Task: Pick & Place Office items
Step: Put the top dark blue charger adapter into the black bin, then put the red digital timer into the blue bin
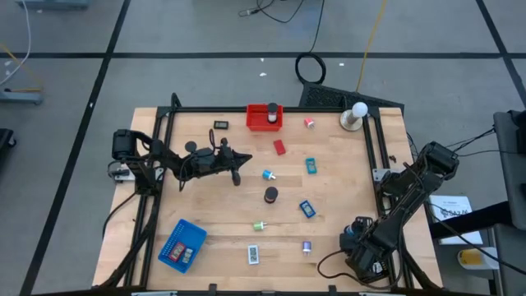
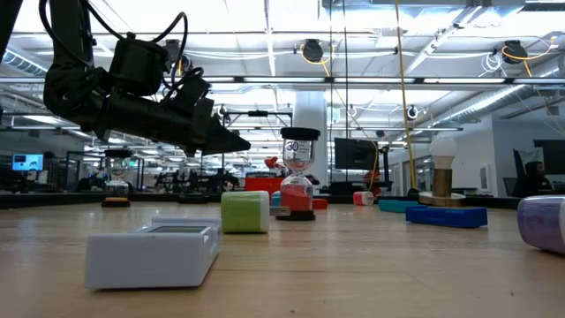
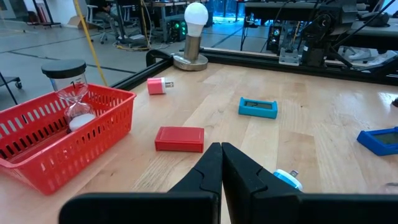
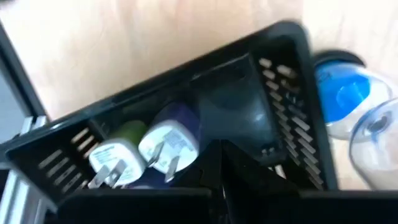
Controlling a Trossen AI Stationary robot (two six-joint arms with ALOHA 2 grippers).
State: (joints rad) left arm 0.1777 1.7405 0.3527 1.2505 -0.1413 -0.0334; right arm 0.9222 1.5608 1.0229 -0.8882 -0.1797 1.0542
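- Left gripper [image 1: 243,158] reaches over the table's [image 1: 329,189] left half, fingers pressed together, holding nothing
- Right gripper [image 1: 358,231] sits low at the near right corner
- Red block [image 1: 279,147] lies just below the red tray [image 1: 265,117]
- Blue tray [image 1: 182,246] sits near left

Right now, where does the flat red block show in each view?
High view: red block mid-table, below the red basket.
Low view: cannot tell.
Left wrist view: red block ahead of the shut left pincer.
Right wrist view: not in it.
Shared landmark: red basket.
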